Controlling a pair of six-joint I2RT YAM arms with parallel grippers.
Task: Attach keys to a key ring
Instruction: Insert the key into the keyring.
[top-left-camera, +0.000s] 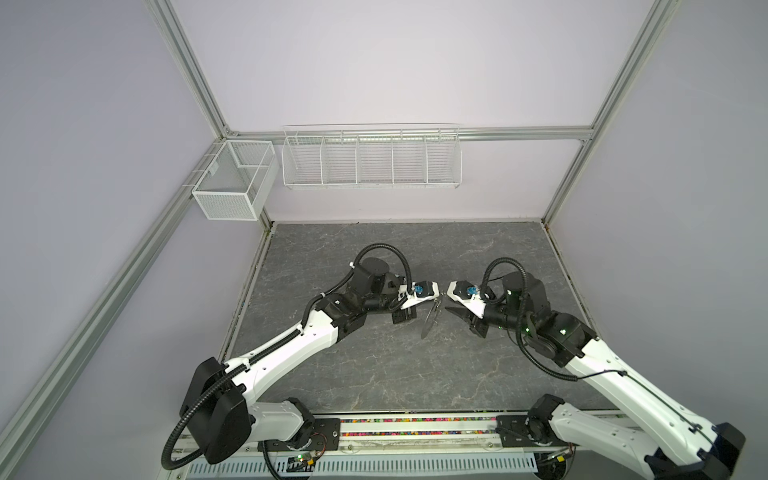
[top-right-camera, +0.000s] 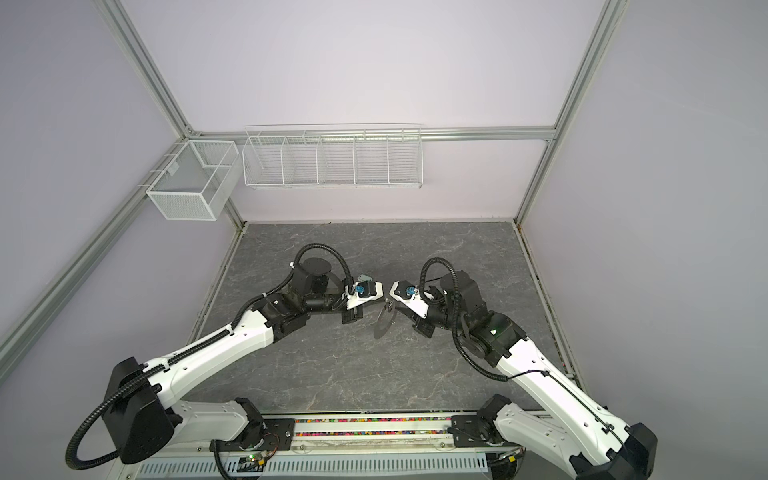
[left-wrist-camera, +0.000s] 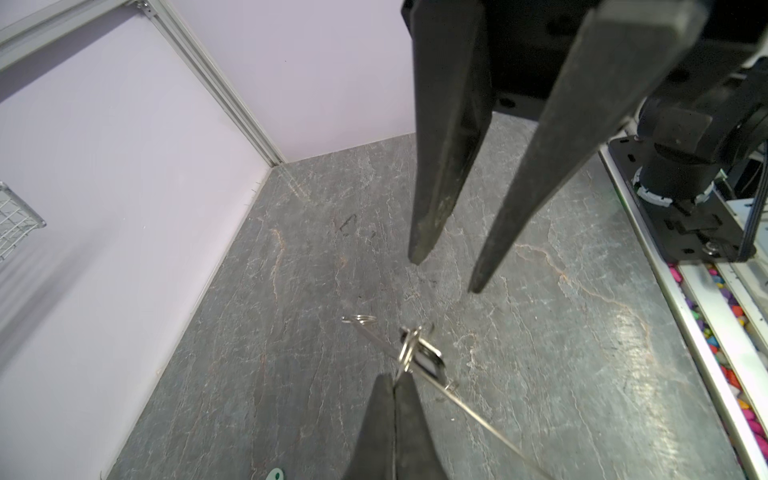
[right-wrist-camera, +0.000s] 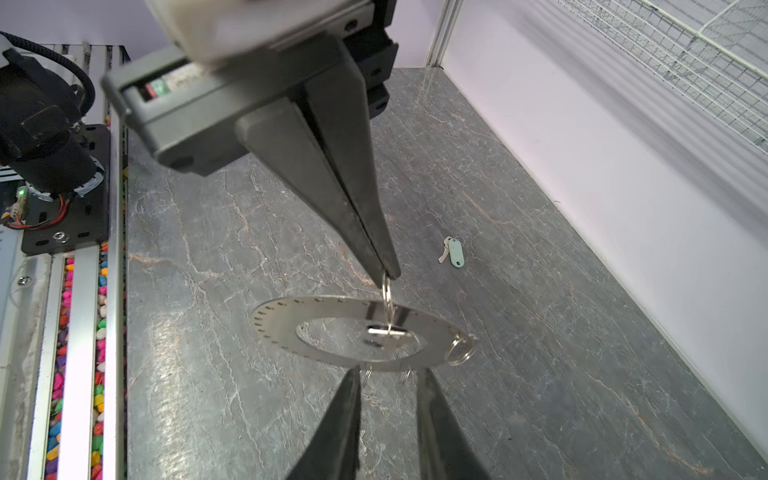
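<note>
1. In both top views, the flat grey metal key ring disc (top-left-camera: 430, 322) (top-right-camera: 384, 322) hangs tilted between the two arms, above the grey stone-patterned tabletop (top-left-camera: 374, 365).
2. Left wrist view: the left gripper (left-wrist-camera: 395, 384), fingers pressed together, pinches a small wire loop (left-wrist-camera: 409, 347) at the disc's rim, likely to hold it aloft and steady. The right gripper (left-wrist-camera: 446, 274) faces it, fingers apart and empty.
3. Right wrist view: the disc dangles just beyond the right gripper's parted tips. The silvery key with pale green oblong tag (right-wrist-camera: 454, 252) lies on the tabletop, well apart from the disc and not yet attached.
</note>
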